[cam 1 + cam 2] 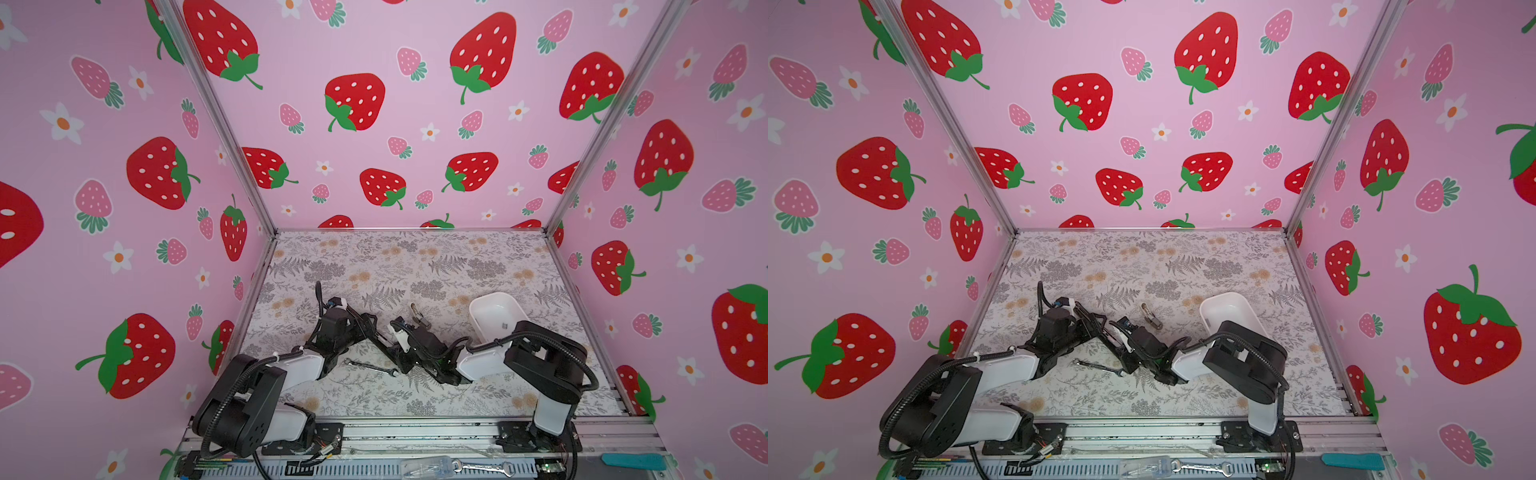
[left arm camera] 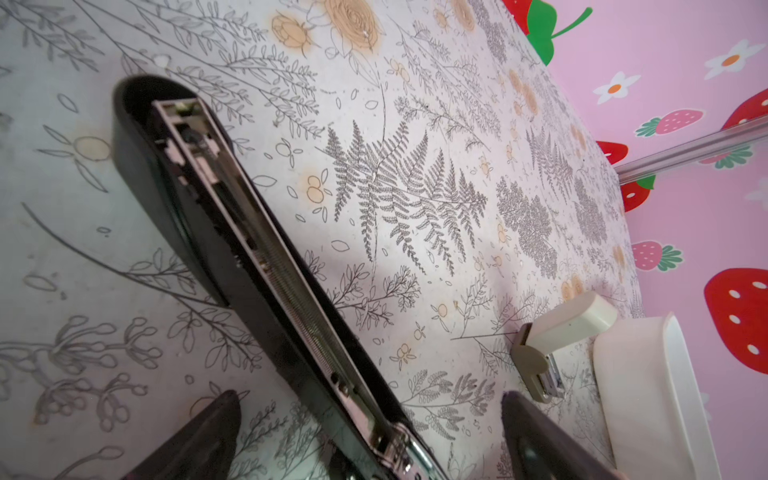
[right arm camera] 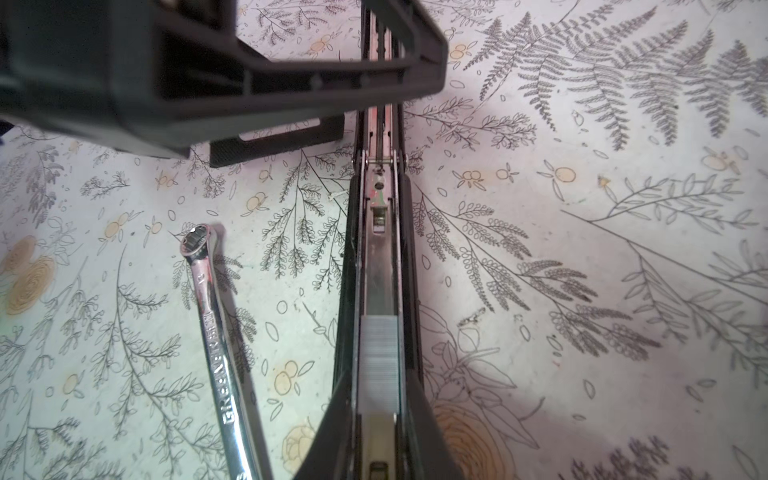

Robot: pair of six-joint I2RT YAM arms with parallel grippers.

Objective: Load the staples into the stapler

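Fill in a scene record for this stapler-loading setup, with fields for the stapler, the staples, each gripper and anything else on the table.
stapler: black, opened out on the table
staples: one strip in the stapler's metal channel
left gripper: open, straddling the stapler
right gripper: shut on the stapler
also there: wrench, white tray, small beige stapler

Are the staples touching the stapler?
Touching. The right wrist view shows the staples seated in the open metal channel of the stapler.
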